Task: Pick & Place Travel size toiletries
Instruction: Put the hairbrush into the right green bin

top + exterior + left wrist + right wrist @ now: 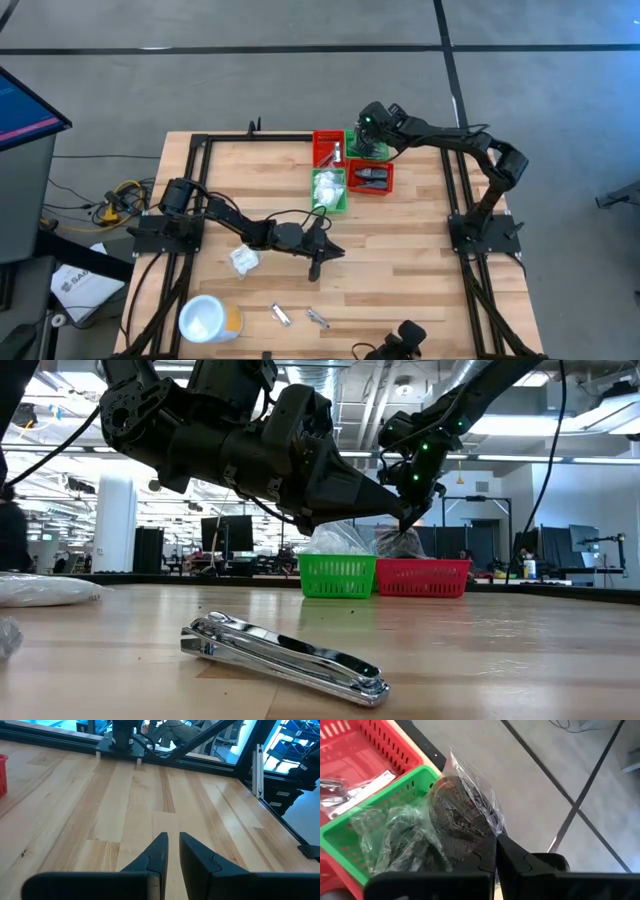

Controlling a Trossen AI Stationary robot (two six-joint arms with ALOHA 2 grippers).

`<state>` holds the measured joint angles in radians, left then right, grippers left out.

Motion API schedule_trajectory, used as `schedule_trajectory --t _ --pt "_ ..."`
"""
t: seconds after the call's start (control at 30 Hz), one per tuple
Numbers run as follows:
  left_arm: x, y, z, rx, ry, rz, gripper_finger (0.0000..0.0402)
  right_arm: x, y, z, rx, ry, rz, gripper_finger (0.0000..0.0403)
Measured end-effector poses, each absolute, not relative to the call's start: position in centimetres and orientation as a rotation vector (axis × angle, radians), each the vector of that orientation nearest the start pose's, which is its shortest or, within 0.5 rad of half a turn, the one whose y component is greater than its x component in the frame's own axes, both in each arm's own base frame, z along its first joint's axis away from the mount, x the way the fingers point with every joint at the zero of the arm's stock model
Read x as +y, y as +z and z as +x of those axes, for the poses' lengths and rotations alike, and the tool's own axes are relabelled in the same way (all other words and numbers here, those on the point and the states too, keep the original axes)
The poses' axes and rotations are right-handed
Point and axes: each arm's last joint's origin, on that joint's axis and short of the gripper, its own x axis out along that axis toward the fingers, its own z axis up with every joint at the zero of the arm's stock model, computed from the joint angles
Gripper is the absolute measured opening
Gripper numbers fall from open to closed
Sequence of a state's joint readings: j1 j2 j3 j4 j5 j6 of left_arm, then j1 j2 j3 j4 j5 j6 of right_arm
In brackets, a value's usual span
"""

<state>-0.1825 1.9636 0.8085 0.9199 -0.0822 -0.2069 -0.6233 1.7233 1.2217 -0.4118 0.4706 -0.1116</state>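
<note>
Right now the right arm reaches from its base at the table's right side toward the far bins. Its right gripper (496, 851) hangs over the far green bin (395, 795), jaws pinched tight on the clear wrap of a black round disc (457, 817), which hangs just above more wrapped dark discs (400, 845) already lying in that bin.

Left arm stretches low across the table's middle from the left side. Left gripper (173, 852) is above bare wood, jaws narrow w/ only a slim gap, nothing between them.

Bins sit in a cluster at the far middle. Near green bin (328, 190) holds white plastic-wrapped packets (326, 184). Red bin (371, 178) next to it holds dark items, can't tell what. Far red bin (327, 148) holds a small pale item, too small to tell.

On the wood, a white packet (243, 259) lies near the left arm. Two silver nail clippers lie near the front edge; low view shows a shiny metal piece (285, 658) up close. White round tub (206, 319) sits at the front left corner. Centre-right of the table (420, 260) is open wood.
</note>
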Motion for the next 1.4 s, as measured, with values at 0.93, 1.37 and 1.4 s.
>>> schedule_trajectory --t 0.93,1.37,1.4 --pt "-6.4 12.4 36.2 0.251 -0.07 -0.173 0.004 -19.4 20.0 30.5 1.126 -0.84 -0.018 0.0" --pt "-6.4 12.4 36.2 0.251 -0.071 -0.173 0.004 -19.1 19.9 30.7 1.137 -0.823 -0.027 0.0069" --pt "-6.4 12.4 36.2 0.251 -0.071 -0.173 0.004 -19.1 19.9 30.7 1.136 -0.822 -0.027 0.0083"
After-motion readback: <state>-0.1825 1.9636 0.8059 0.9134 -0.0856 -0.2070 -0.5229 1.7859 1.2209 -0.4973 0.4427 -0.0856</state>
